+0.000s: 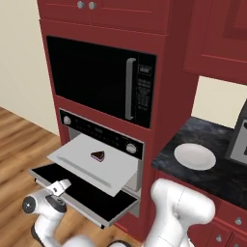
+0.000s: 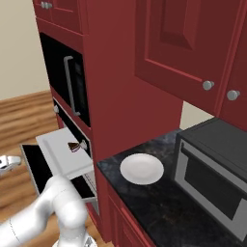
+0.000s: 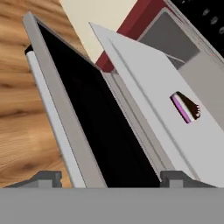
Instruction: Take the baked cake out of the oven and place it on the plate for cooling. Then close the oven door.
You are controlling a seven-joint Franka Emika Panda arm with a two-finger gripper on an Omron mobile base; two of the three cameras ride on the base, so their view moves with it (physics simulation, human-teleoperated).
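A kitchen with red cabinets and a wooden floor (image 1: pixel 19 140) is seen. A black microwave (image 1: pixel 101 79) is built into the tall cabinet, and the oven (image 1: pixel 103 132) is set just below it. The oven door (image 1: pixel 82 193) is folded down flat, its dark glass facing up and its bar handle (image 3: pixel 52 127) along the outer edge. A pale grey tray (image 1: pixel 91 161) is pulled out over the door. The cake (image 1: pixel 98 155) is seen lying on the tray, near its middle, a dark wedge with a pink layer; it is not touched by anything.

To the right of the oven a dark desk (image 1: pixel 212 173) is seen, with the white plate (image 1: pixel 195 156) resting on it, bare, well apart from the cake. A silver appliance (image 2: pixel 217 169) stands on the desk just beside the plate.

The claw (image 1: pixel 59 187) is held low at the front left corner of the door, near the handle. In the hand view its two tips stand wide apart, one over the floor and one over the door glass, with nothing gripped between them.
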